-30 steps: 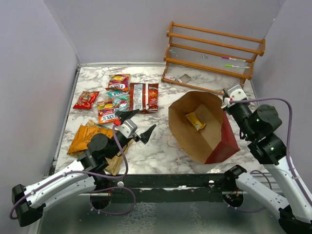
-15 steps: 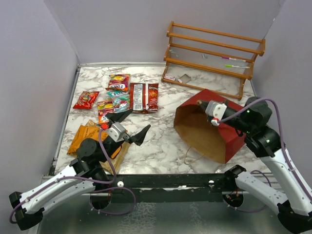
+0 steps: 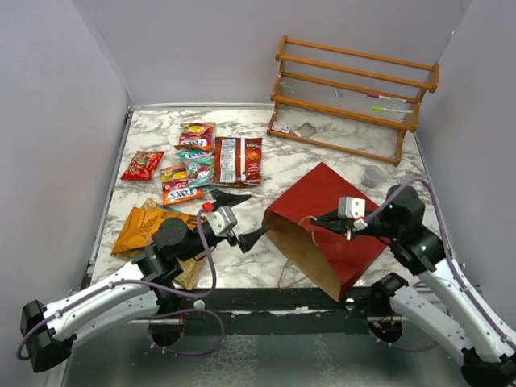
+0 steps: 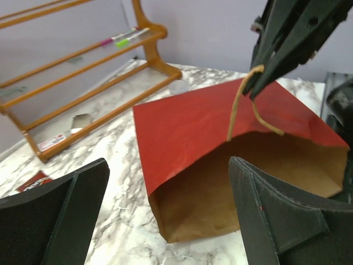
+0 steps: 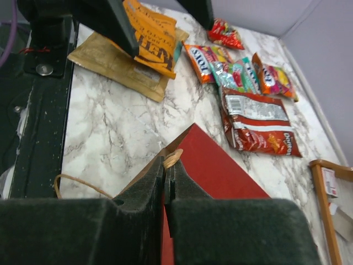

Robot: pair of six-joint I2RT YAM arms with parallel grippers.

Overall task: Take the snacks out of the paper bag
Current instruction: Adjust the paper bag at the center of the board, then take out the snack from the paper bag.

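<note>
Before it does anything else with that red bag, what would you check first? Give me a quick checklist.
1. Right hand shut on the twisted handle of the paper bag: ok.
2. Left hand open, holding nothing: ok.
3. Bag mouth gaping toward the left hand: ok.
4. A snack left inside: cannot tell; the brown inside that shows is bare, the depths are hidden.
5. Snacks already out lie apart from the bag: ok.
</note>
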